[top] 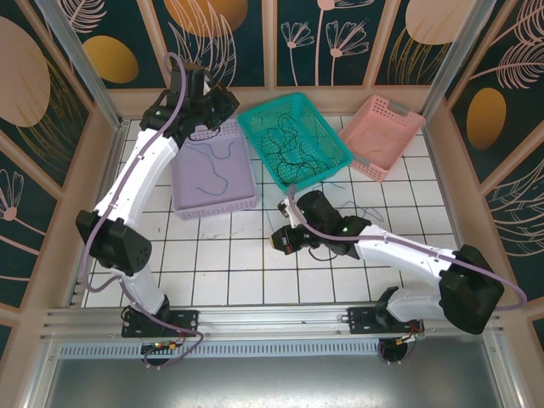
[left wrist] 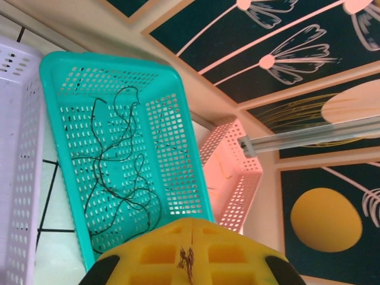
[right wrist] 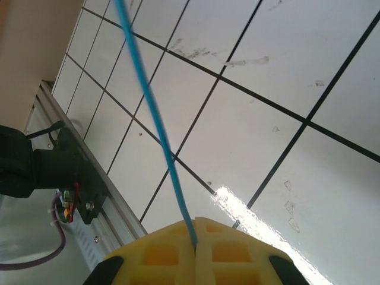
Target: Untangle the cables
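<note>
My right gripper (right wrist: 196,228) is shut on a blue cable (right wrist: 155,119), which runs taut from the fingertips up and to the left over the white tiles. From above, this gripper (top: 285,238) hangs low over the middle of the table. My left gripper (left wrist: 191,228) is shut, and a brownish worn mark shows at the seam between its yellow fingers. It (top: 217,106) hovers at the far rim of the lavender basket (top: 217,206). Loose black cables (left wrist: 116,160) lie squiggled in the teal basket (left wrist: 184,136). A thin blue strand (top: 212,166) lies in the lavender basket.
A pink basket (top: 387,136) stands tilted at the back right, beside the teal basket (top: 259,149). A thin dark strand (top: 321,252) lies on the tiles under the right arm. Wooden walls close in the back and sides, and a metal rail (right wrist: 89,196) runs along the near edge.
</note>
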Motion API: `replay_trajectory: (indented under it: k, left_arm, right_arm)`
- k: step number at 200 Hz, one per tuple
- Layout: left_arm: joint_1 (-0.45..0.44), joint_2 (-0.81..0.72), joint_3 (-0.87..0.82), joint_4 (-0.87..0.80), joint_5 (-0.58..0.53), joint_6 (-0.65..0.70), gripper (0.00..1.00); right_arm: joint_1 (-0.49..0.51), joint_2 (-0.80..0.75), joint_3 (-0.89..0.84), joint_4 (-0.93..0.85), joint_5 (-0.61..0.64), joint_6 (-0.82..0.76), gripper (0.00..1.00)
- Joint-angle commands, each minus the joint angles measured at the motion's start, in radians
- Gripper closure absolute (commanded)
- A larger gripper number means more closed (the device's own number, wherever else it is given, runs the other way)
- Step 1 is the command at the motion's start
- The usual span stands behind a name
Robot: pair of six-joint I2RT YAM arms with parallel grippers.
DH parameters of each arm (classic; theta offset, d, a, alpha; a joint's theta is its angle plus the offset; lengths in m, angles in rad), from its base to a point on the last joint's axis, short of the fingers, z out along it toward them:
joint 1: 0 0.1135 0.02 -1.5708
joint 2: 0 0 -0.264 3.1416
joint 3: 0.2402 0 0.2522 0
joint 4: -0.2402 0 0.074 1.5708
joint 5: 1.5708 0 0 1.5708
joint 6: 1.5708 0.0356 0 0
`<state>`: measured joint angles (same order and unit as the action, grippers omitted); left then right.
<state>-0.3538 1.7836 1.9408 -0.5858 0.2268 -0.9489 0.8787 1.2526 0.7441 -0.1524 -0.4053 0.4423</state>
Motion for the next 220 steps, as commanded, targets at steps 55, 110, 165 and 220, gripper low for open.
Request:
replay_trajectory:
  k: [55,110,165,220]
  left_arm:
    - [0.062,0.068,0.097,-0.108,-0.139,0.184,1.00]
    - [0.099,0.104,0.028,-0.202,-0.433,0.342,1.00]
    - [0.168,0.305,0.156,-0.142,-0.444,0.394,1.00]
    - [0.213,0.498,0.281,-0.071,-0.390,0.375,1.00]
  right_arm:
    - [0.101,0.007,0.030,-0.107,0.107,-0.058,1.00]
    - [0.054,0.211,0.352,-0.087,0.051,-0.076,1.00]
    - [-0.041,0.528,0.688,-0.117,-0.056,-0.039,1.00]
    - [-0.076,0.824,0.969,-0.220,-0.020,-0.001,1.00]
